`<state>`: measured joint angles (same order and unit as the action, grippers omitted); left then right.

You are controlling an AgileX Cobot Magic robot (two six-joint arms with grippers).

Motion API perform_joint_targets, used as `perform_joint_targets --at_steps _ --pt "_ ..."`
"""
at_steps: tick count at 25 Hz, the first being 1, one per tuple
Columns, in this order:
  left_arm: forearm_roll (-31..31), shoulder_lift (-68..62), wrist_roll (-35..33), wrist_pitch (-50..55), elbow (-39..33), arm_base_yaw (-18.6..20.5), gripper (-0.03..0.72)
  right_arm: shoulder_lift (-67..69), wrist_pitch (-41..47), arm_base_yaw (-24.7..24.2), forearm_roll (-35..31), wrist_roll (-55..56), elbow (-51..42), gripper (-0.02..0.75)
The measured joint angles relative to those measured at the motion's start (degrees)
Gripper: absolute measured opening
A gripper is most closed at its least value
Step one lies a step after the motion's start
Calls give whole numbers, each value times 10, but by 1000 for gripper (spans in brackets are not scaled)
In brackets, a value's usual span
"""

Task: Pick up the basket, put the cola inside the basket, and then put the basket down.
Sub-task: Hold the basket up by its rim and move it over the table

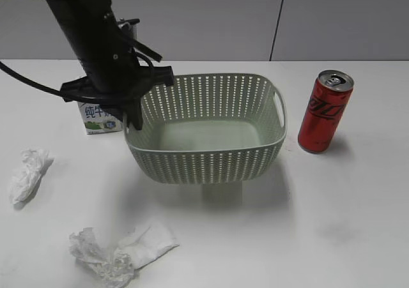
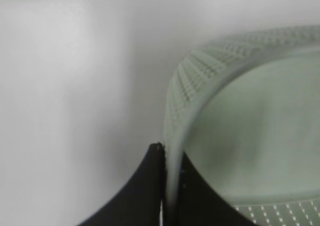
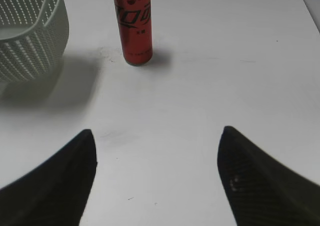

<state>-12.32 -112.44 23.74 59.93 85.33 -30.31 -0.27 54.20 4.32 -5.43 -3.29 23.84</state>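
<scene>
The pale sage-green basket is held off the table at the centre, its shadow on the table below it. My left gripper is shut on the basket's left rim; in the left wrist view the fingers pinch the rim wall. The basket is empty. The red cola can stands upright on the table to the basket's right. In the right wrist view the cola stands ahead, the basket at the upper left. My right gripper is open and empty above bare table; it is outside the exterior view.
A white-and-blue milk carton stands behind my left arm. A crumpled white tissue lies at the left edge, and another at the front left. The table is white, with a grey wall behind.
</scene>
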Motion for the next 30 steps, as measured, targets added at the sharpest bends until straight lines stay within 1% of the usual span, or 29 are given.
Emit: perform_joint_targets --at_steps 3,9,13,15,19,25,27,30 --pt "15 32 1 28 0 0 -4 0 0 0 0 0 0 571" --pt "15 66 2 92 0 0 -4 0 0 0 0 0 0 571" --pt "15 90 8 98 -2 0 -4 0 0 0 0 0 0 571" --pt "15 108 14 97 -16 0 -4 0 0 0 0 0 0 571" --pt "15 161 17 98 -68 -1 -4 0 0 0 0 0 0 571" --pt "15 222 19 55 -201 -1 -4 0 0 0 -2 0 0 569" --pt "14 228 20 33 -229 -1 -4 0 0 0 -2 0 0 569" --pt "11 228 20 10 -253 -1 -4 0 0 0 -2 0 0 569"
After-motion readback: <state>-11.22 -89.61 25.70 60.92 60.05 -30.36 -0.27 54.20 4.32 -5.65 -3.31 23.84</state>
